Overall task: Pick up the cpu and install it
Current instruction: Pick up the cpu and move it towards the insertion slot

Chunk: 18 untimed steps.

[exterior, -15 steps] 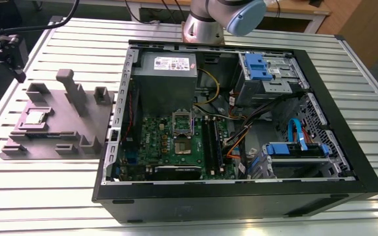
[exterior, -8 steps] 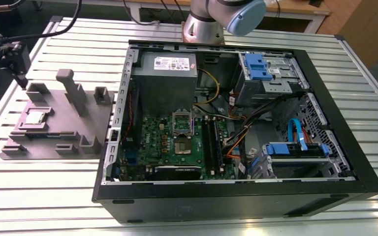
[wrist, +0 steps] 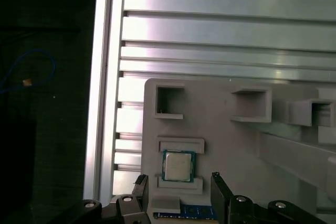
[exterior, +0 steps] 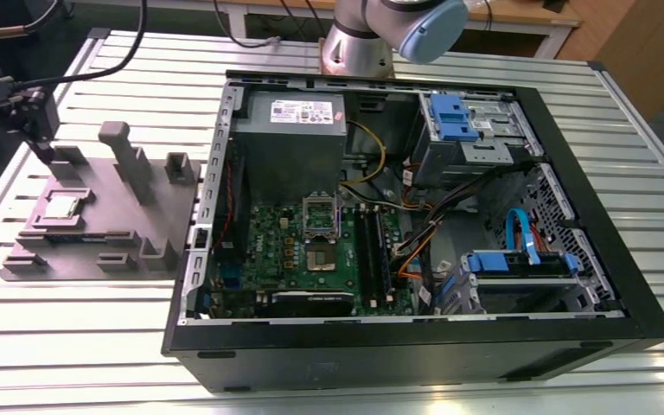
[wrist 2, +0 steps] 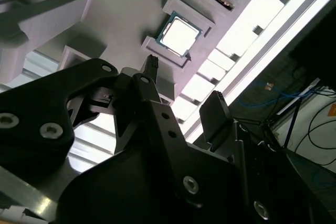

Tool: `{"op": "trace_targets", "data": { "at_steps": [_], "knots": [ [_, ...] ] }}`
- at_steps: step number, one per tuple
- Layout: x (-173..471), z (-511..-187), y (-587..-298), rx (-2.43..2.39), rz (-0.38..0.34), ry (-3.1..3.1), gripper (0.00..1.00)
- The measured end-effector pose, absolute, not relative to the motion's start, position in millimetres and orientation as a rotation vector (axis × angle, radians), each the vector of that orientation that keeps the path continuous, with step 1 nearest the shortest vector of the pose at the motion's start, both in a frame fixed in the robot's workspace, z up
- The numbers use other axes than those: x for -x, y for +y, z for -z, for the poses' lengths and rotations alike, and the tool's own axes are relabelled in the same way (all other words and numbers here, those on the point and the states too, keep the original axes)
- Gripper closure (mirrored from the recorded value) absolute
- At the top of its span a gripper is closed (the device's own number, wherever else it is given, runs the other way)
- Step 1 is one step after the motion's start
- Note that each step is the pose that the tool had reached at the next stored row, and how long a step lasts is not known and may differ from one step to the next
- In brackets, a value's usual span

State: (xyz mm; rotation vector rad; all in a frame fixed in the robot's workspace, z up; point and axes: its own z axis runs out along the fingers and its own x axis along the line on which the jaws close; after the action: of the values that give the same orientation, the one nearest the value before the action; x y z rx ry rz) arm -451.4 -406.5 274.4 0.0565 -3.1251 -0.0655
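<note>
First wrist view: cpu (wrist: 178, 165) beyond the spread pincer (wrist: 178, 178), apart.

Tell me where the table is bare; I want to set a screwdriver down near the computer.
Bare table shows near the camera beside the grey holder, at the exterior view's left, and past the computer case at the exterior view's right. Crowded: the holder, bearing the chip, and the case's cable-filled inside.

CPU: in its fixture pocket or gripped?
In the pocket: the cpu lies flat in the grey fixture; the open gripper hovers clear of it.
</note>
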Motion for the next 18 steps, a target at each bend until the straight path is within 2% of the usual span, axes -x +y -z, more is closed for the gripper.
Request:
{"op": "trace_targets", "data": {
  "at_steps": [18],
  "knots": [
    [451.4,-263.5,-406.9,-0.056,0.066,-3.125,0.41]
  ]
}}
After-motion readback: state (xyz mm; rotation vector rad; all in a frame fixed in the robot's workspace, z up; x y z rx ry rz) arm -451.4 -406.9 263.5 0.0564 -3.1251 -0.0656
